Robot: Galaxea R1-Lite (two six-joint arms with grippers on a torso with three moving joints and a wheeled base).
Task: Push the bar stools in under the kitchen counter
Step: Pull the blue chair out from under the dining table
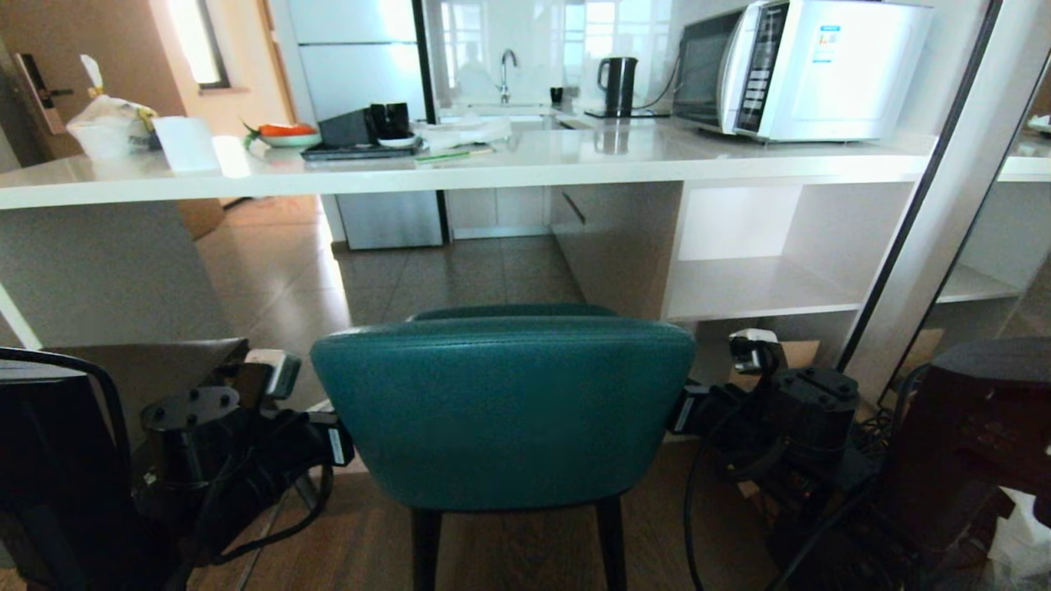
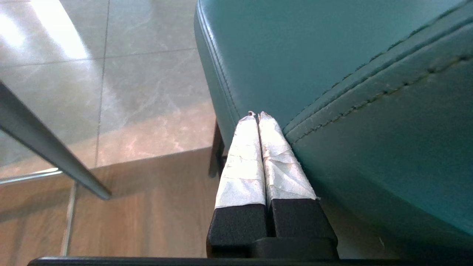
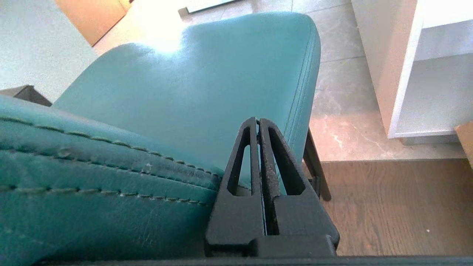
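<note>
Ahead, glossy white kitchen counter [image 1: 525, 164]; tile meets wood floor [image 1: 369, 533].

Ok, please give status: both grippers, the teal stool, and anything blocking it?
Left gripper shut, beside teal stool backrest. Right gripper shut, at opposite side. Stool not yet under kitchen counter. No obstacle seen ahead.

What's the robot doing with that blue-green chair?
The robot stands right behind the teal bar stool, which faces the white kitchen counter. One arm is on each side of the stool's padded back. The left end effector is shut and sits against the stool's left side, where the seat meets the back. The right end effector is shut too, against the right side. The stool looks not yet tucked under the counter, so the robot seems set to push it in.
</note>
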